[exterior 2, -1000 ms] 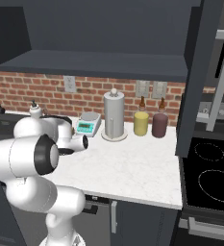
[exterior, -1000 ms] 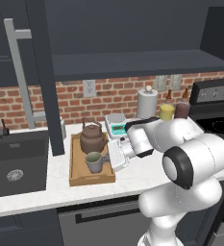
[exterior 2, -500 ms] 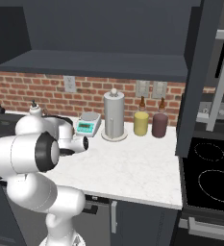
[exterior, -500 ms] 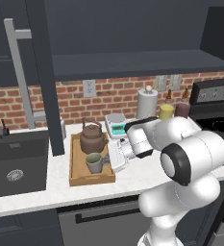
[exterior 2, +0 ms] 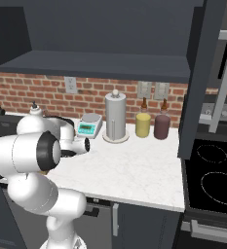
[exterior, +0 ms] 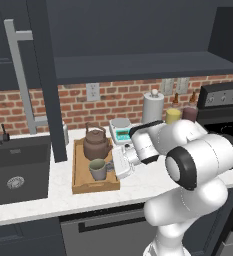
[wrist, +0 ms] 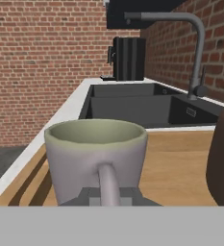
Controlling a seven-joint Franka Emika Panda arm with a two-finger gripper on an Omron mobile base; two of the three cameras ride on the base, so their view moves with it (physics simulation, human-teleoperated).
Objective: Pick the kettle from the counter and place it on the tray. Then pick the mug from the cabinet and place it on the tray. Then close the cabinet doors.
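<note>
1. I had the mug (exterior: 98, 169) upright on the tray (exterior: 81, 180), near its front rim, the kettle (exterior: 96, 144) just behind it.
2. My gripper (exterior: 116, 165) sat at the mug's handle side, level with the tray's right rim; I could not tell whether the fingers were apart or closed.
3. Open counter (exterior 2: 129, 168) lay to the right; the sink (wrist: 132, 107) lay to the tray's left.

counter (exterior: 138, 185): white marble, dark sink (exterior: 15, 170) set in
on it: tray (exterior: 80, 172), scale (exterior: 122, 130), paper-towel roll (exterior 2: 115, 116), two jars (exterior 2: 143, 124)
</note>
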